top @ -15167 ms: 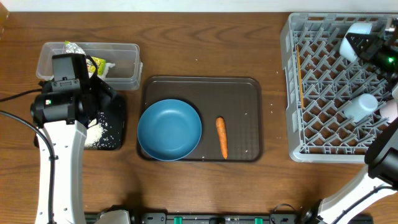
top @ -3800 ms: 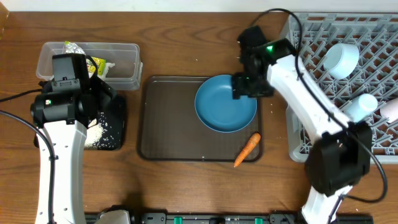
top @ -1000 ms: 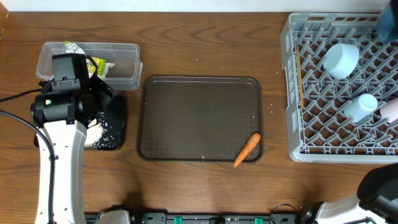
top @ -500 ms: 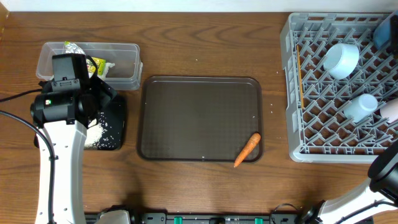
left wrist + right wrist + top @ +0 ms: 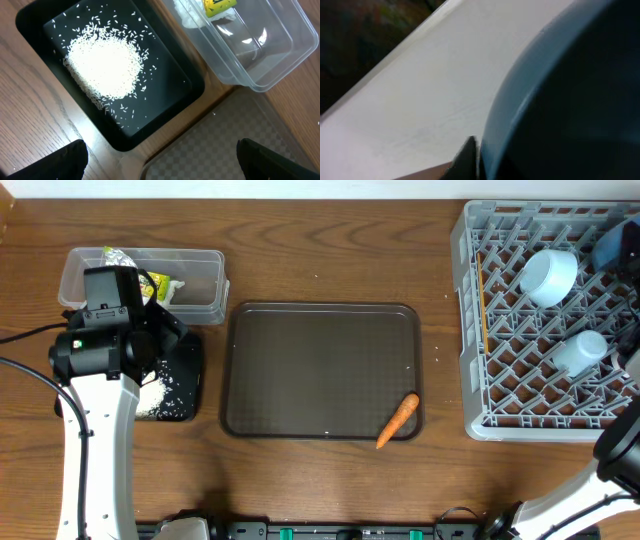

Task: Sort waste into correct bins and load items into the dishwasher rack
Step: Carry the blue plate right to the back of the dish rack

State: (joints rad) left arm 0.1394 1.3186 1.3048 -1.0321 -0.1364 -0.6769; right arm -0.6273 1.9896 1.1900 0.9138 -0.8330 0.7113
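My right gripper (image 5: 479,161) is shut on the dark-blue plate (image 5: 570,100), one finger pressed to its rim. In the overhead view only a blue edge of the plate (image 5: 611,243) shows, over the far right corner of the grey dishwasher rack (image 5: 470,330). A white cup (image 5: 548,275) and a pale-blue cup (image 5: 580,352) lie in the rack. The carrot (image 5: 398,421) lies at the brown tray's front right. My left gripper (image 5: 160,165) is open and empty above the black tray (image 5: 165,107) with rice (image 5: 102,67). The clear tub (image 5: 195,285) holds the wrapper (image 5: 160,283).
The brown serving tray (image 5: 320,370) sits mid-table, holding only the carrot. The left arm (image 5: 95,380) hangs over the black tray and hides part of the tub. The right arm's base (image 5: 620,450) is at the front right, beside the rack.
The plate has left the brown tray and gone to the rack's far right corner. Over the last second its blue edge has come down and left, further into view. The left arm is still.
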